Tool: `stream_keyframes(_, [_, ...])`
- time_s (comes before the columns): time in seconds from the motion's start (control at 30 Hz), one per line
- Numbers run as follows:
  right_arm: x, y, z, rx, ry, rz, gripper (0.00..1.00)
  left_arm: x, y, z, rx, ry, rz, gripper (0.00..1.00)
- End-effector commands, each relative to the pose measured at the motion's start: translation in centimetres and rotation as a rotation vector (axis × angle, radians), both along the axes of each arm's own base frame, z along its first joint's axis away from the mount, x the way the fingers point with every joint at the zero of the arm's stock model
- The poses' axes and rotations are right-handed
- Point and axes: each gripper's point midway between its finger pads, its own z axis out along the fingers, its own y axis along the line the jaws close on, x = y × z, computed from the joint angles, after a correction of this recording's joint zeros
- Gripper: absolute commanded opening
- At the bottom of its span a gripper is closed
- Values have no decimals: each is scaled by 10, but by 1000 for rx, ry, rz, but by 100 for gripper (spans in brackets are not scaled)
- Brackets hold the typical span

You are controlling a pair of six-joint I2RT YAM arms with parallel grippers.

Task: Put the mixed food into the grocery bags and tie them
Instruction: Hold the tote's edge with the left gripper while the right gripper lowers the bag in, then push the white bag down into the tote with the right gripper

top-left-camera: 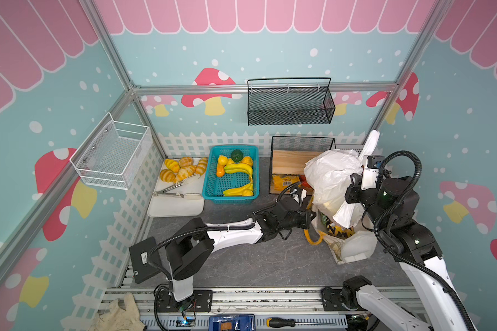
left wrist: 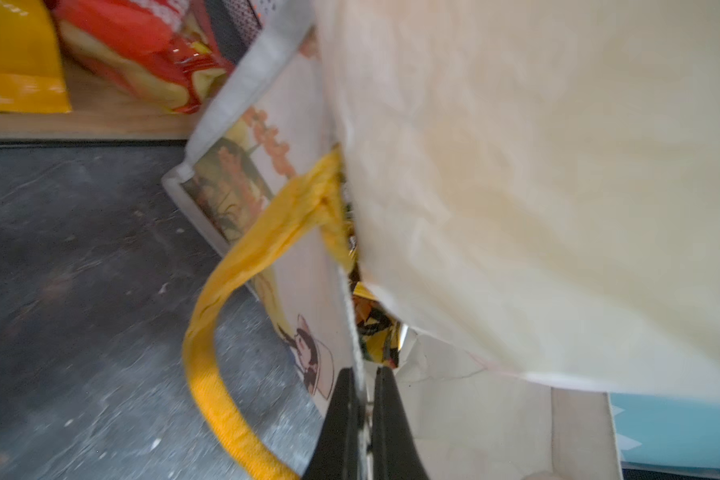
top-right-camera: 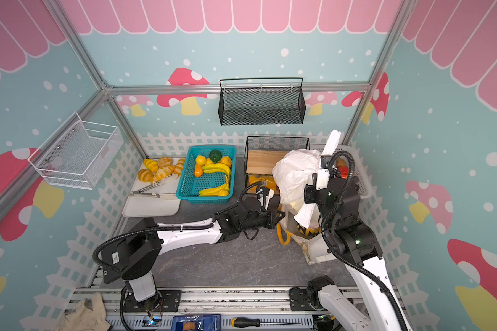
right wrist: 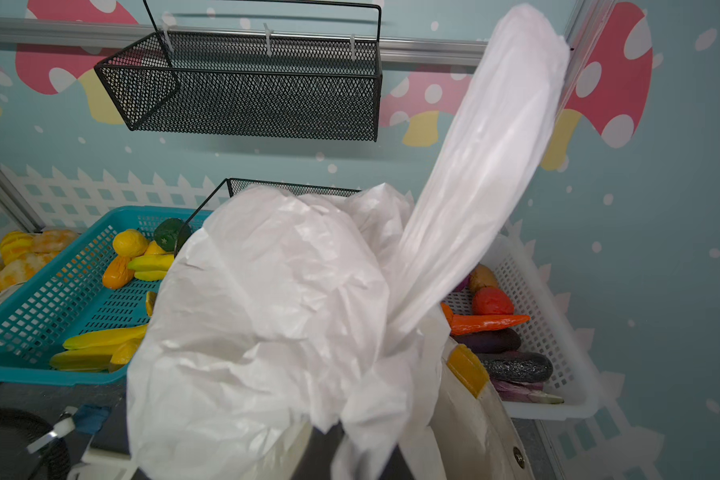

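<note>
Left wrist view: my left gripper (left wrist: 364, 415) is pinched flat on the rim of the cream canvas tote with mustard-yellow handles (left wrist: 304, 270), with a yellow-and-black snack packet (left wrist: 375, 336) inside. My right gripper (right wrist: 356, 451), buried in film, is clamped on the thin crinkly white plastic carrier bag (right wrist: 267, 311), which hangs over the tote's mouth. I judge the canvas floppy but grippy, so the hem is a sound hold. The film looks light and slippery, best bunched at its loop handles.
</note>
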Motion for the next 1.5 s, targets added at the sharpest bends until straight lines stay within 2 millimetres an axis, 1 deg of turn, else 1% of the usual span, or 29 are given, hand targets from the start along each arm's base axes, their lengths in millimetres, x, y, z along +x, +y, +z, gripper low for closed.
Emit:
stream_keyframes(0.0, [-11,-5,-17,-21,105,-9,0,5,24,54,-133,-65,79,0])
stream_keyframes(0.03, [-13,-3,-20,-22,125,5,0,4,31,57,-139,-71,92,0])
stream_keyframes(0.17, [-19,9,-28,-7,188,77,0,2,56,59,-148,-77,157,0])
stream_keyframes(0.23, [-20,19,-35,-5,225,137,0,0,66,58,-144,-86,175,0])
stream_keyframes(0.3, [-21,27,-43,-4,268,177,0,1,78,56,-128,-99,209,0])
stream_keyframes(0.4, [-21,32,-53,-14,312,207,0,5,99,54,-115,-118,265,0])
stream_keyframes(0.5, [-22,38,-61,-28,354,247,0,8,113,53,-102,-124,296,0])
stream_keyframes(0.57, [-24,41,-61,-41,377,270,0,7,119,54,-101,-133,309,0])
stream_keyframes(0.7, [-28,34,-45,-80,355,251,0,7,127,60,-99,-160,325,0])
stream_keyframes(0.77, [-27,36,-50,-80,372,262,0,7,129,60,-90,-174,329,0])
stream_keyframes(0.87, [-25,39,-77,-96,444,273,0,9,136,62,-85,-195,351,0])
stream_keyframes(1.03, [-21,47,-106,-94,499,303,0,10,140,67,-81,-238,361,0])
stream_keyframes(1.17, [-14,71,-157,-38,582,383,0,9,137,74,-105,-282,335,0])
stream_keyframes(1.2, [-11,76,-167,-30,590,393,0,8,136,74,-107,-290,323,0])
stream_keyframes(1.33, [-5,98,-192,-54,633,426,0,4,130,76,-123,-318,285,0])
stream_keyframes(1.37, [-5,103,-203,-59,653,437,0,3,130,78,-130,-325,278,0])
stream_keyframes(1.4, [-4,106,-214,-62,679,440,0,2,130,78,-138,-330,276,0])
stream_keyframes(1.47, [-2,104,-228,-100,729,419,0,1,131,80,-151,-339,279,0])
